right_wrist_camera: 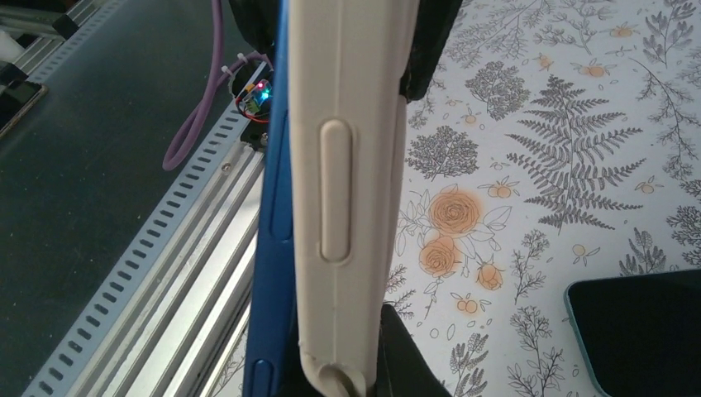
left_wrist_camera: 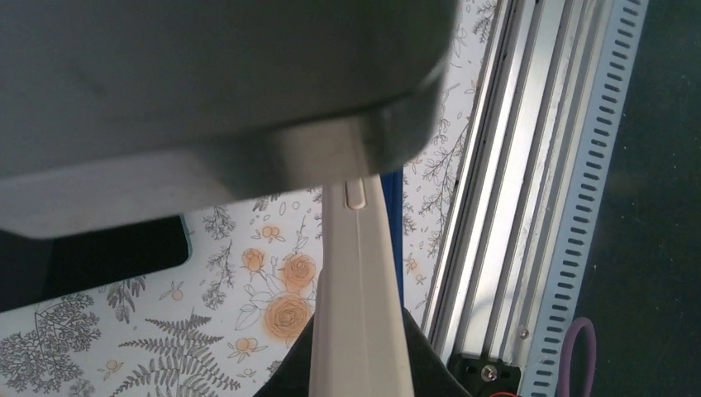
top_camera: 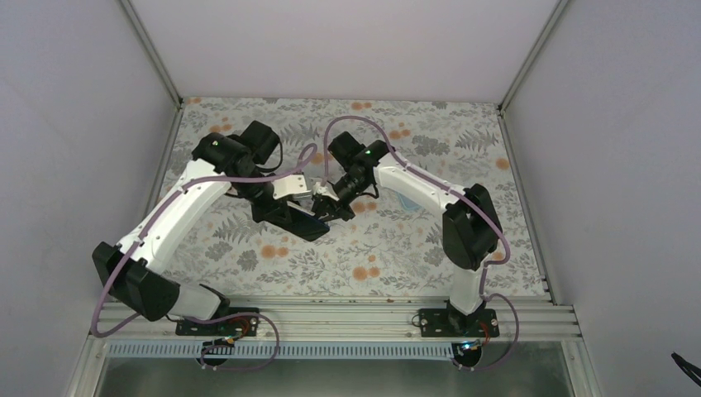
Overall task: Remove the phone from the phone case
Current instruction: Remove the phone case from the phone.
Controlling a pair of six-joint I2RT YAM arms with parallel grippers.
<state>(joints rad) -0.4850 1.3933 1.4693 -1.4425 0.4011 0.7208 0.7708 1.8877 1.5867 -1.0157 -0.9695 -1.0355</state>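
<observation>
A beige phone case (top_camera: 292, 187) with a blue phone in it is held above the table's middle between both grippers. In the left wrist view the case's edge (left_wrist_camera: 360, 281) runs up from between my black fingers (left_wrist_camera: 289, 368), and the blue phone (left_wrist_camera: 397, 215) shows as a strip behind it. In the right wrist view the case (right_wrist_camera: 347, 165) shows its side button, and the blue phone (right_wrist_camera: 277, 207) stands proud on its left. My left gripper (top_camera: 286, 212) and right gripper (top_camera: 329, 193) are both shut on the cased phone from opposite ends.
A dark phone with a teal edge (right_wrist_camera: 645, 331) lies flat on the floral mat, also in the left wrist view (left_wrist_camera: 91, 256). The aluminium rail (top_camera: 347, 313) runs along the near edge. A blurred grey housing (left_wrist_camera: 207, 83) fills the top of the left wrist view.
</observation>
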